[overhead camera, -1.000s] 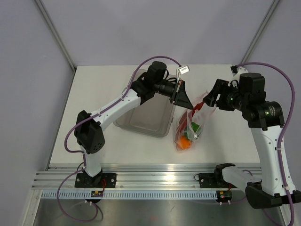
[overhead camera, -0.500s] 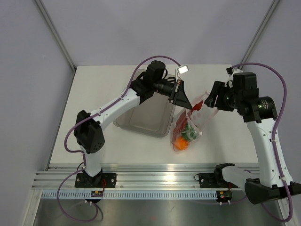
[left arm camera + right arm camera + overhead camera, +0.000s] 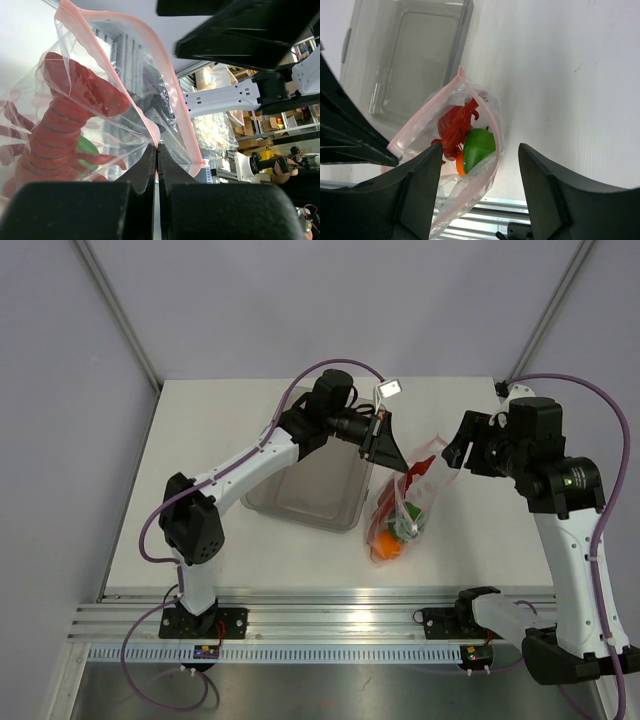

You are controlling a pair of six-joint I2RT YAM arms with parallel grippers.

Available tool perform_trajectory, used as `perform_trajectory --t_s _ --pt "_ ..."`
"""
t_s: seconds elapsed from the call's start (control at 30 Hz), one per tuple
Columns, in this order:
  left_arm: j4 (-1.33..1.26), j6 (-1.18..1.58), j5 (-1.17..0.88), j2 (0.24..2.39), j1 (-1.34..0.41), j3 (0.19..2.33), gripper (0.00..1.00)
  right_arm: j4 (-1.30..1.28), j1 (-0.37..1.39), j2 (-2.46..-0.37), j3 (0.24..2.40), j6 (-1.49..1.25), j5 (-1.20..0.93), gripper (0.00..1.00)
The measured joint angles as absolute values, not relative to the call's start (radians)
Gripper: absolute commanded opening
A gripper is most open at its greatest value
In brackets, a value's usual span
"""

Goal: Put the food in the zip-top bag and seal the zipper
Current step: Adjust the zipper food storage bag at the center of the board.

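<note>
The zip-top bag hangs open-mouthed over the table, and my left gripper is shut on its pink zipper at one edge. Through the clear plastic show the red lobster, the green bell pepper and the orange fruit. In the left wrist view my left gripper pinches the film right at the strip. My right gripper is open beside the mouth, a little to its right. In its own view the right gripper looks down into the mouth and touches nothing.
A rigid clear tray lies just left of the bag, under the left forearm. The aluminium rail runs along the table's near edge below the bag. Bare white tabletop stretches to the right of the bag.
The right arm drifted left and came back to the right, its jaws staying apart. The bag swung slightly. The left gripper kept its hold on the zipper edge.
</note>
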State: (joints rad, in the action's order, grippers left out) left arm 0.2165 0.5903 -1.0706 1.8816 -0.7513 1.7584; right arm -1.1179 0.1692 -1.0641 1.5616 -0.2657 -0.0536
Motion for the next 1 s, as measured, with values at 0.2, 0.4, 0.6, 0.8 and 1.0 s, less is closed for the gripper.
perform_trajectory --t_s 0.2,0.4,0.6,0.8,1.0 --pt "0.224 0.583 -1.071 1.885 -0.751 1.768 0.0 -1.122 0.169 -1.126 1.491 -0.262 -0.054 0.3" --pt "0.246 0.575 -1.065 1.922 -0.751 1.829 0.52 -1.096 0.17 -1.127 1.438 -0.295 -0.1 0.0" --pt "0.419 0.441 -0.837 1.946 -0.752 1.946 0.63 -1.063 0.17 -1.119 1.429 -0.368 -0.117 0.0" --pt "0.388 0.278 -0.461 1.646 -0.789 1.587 0.63 -1.046 0.17 -1.117 1.424 -0.413 -0.125 0.0" --pt "0.202 0.11 -0.07 1.219 -1.075 1.26 0.61 -1.03 0.17 -1.114 1.425 -0.435 -0.126 0.0"
